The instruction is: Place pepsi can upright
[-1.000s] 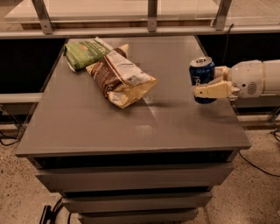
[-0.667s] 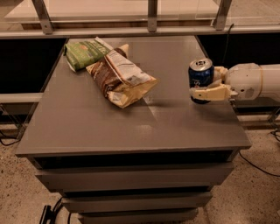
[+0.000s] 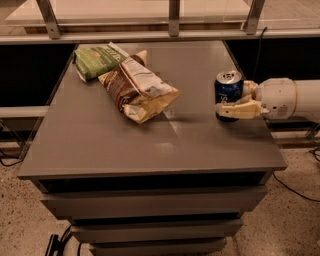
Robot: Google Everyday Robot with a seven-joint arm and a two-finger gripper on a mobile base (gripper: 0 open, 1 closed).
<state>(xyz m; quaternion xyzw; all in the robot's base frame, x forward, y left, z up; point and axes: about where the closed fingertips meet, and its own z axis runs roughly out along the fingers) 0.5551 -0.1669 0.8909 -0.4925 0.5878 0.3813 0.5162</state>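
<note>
The pepsi can point(image 3: 228, 89), dark blue with a silver top, stands upright near the right edge of the grey table point(image 3: 100, 135). Its base is at or just above the tabletop. My gripper point(image 3: 235, 99) reaches in from the right and is shut on the can. One cream finger point(image 3: 239, 110) lies across the can's lower front, and the other finger is behind the can. The white arm point(image 3: 290, 99) extends off the right edge of the view.
A brown chip bag point(image 3: 137, 89) lies in the middle-back of the table, overlapping a green chip bag point(image 3: 97, 61) at the back left. A railing with metal posts point(image 3: 173, 15) runs behind the table. Drawers point(image 3: 150, 205) sit below the tabletop.
The gripper has carried the can slightly left and down toward the tabletop. The chip bags have not moved.
</note>
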